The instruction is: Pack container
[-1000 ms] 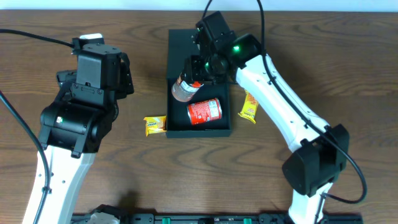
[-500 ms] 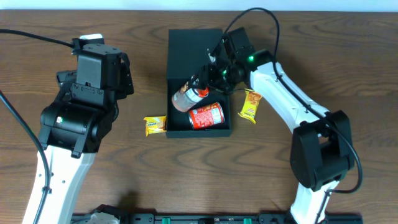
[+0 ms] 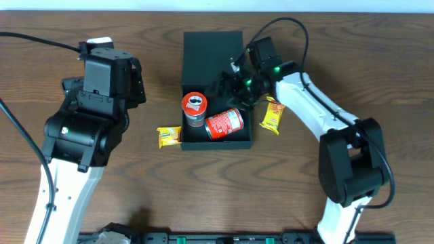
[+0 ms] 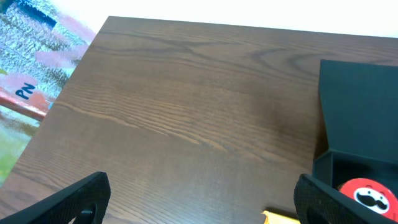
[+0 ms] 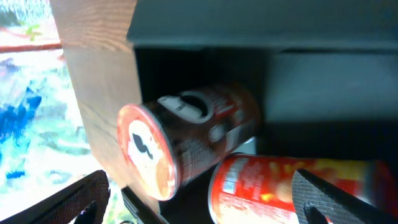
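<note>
Overhead: right gripper (image 3: 234,85) hangs open and empty over the container (image 3: 210,51). Yellow packet (image 3: 271,115) lies just lower right of it, lengthwise up-down; left gripper (image 4: 202,199), also open, is well apart.

This looks like a robot lab, a room for testing machines; a brown wooden table (image 3: 135,20) fills the view, with the dark container (image 3: 211,47) near its middle; the left arm (image 3: 85,129) stands on one side of the container and the right arm (image 3: 308,112) on the other; a black cable (image 3: 41,41) runs off left of the container; a dark rail (image 3: 224,238) with green bits lines the table edge in front of it.
</note>
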You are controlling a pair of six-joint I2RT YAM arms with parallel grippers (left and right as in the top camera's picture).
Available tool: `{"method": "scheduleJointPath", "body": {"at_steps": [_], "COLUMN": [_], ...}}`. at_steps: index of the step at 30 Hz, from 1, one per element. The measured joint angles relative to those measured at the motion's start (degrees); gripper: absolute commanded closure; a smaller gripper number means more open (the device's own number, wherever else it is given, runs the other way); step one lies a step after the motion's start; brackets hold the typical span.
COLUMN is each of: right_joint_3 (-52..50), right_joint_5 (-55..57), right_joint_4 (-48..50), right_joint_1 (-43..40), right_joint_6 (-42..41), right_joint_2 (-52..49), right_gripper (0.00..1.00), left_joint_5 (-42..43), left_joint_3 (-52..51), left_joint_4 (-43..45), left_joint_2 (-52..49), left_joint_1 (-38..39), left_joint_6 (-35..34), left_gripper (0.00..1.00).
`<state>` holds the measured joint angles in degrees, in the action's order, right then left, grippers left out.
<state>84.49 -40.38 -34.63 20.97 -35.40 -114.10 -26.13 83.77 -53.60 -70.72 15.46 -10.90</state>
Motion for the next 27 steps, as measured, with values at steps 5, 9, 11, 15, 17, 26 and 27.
{"method": "scheduleJointPath", "body": {"at_steps": [5,9,11,15,17,26,27], "right_joint_3": [0.0,0.0,0.0,0.0,0.0,0.0,0.0], "right_joint_5": [0.2,2.2,3.8,4.3,4.3,6.7,6.9], "right_joint_4": [0.1,-1.7,-1.8,-1.7,-1.6,0.0,0.0], "right_joint_1": [-2.2,-1.8,-0.9,1.7,2.8,4.6,4.6], "right_joint_6": [0.5,1.4,1.5,1.7,1.7,1.7,1.7], "right_joint_2": [0.5,3.5,6.0,9.6,9.5,8.0,8.0], "right_gripper": [0.35,0.98,0.99,0.99,0.99,0.99,0.99], "left_joint_5": [0.0,1.1,1.9,2.7,3.0,3.3,3.3], "left_joint_3": [0.0,0.0,0.0,0.0,0.0,0.0,0.0], "left_joint_4": [0.0,0.0,0.0,0.0,0.0,0.1,0.1], "left_joint_2": [0.0,0.0,0.0,0.0,0.0,-0.1,-0.1], "left_joint_1": [0.0,0.0,0.0,0.0,0.0,0.0,0.0], "left_joint_6": [0.0,0.0,0.0,0.0,0.0,0.0,0.0], "left_gripper": [0.05,0.04,0.05,0.05,0.04,0.04,0.05]}}
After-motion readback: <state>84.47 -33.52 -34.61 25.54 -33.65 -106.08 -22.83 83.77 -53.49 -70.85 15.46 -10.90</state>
